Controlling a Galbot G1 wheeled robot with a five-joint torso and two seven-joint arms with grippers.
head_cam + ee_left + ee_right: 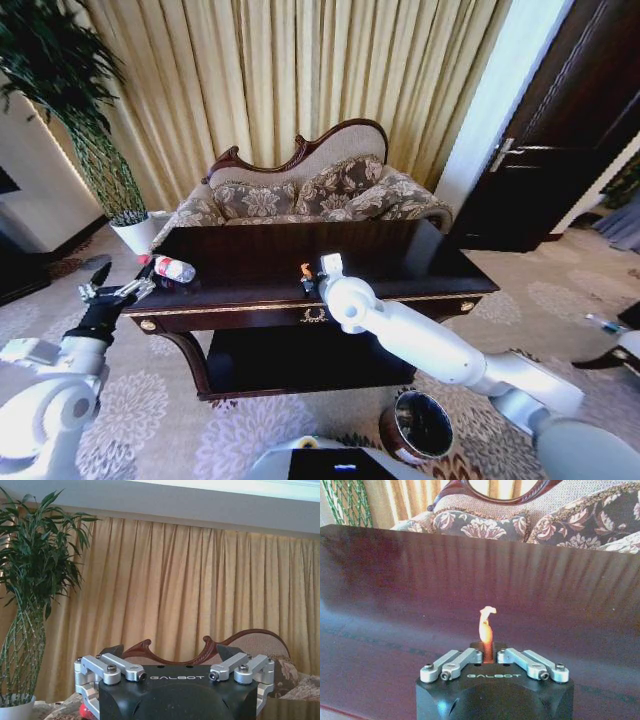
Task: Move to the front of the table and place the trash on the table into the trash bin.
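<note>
The clear plastic bottle with a red label (173, 268) lies at the left end of the dark glossy table (400, 262). My left gripper (122, 277) hangs open just off that table end, close to the bottle but apart from it; its red cap (84, 711) peeks out beside the left gripper (170, 652). A tiny orange scrap (305, 270) stands near the table's front edge, and my right gripper (308, 284) is shut on it. Up close, the orange scrap (485, 630) sticks up from between the closed fingers of the right gripper (488, 653). The round dark brown trash bin (418, 426) stands on the carpet under my right arm.
A patterned sofa (310, 190) stands right behind the table. A white plant pot (135, 232) with a tall green plant is at the table's far left corner. Curtains cover the back wall; a dark door (560, 140) is at right.
</note>
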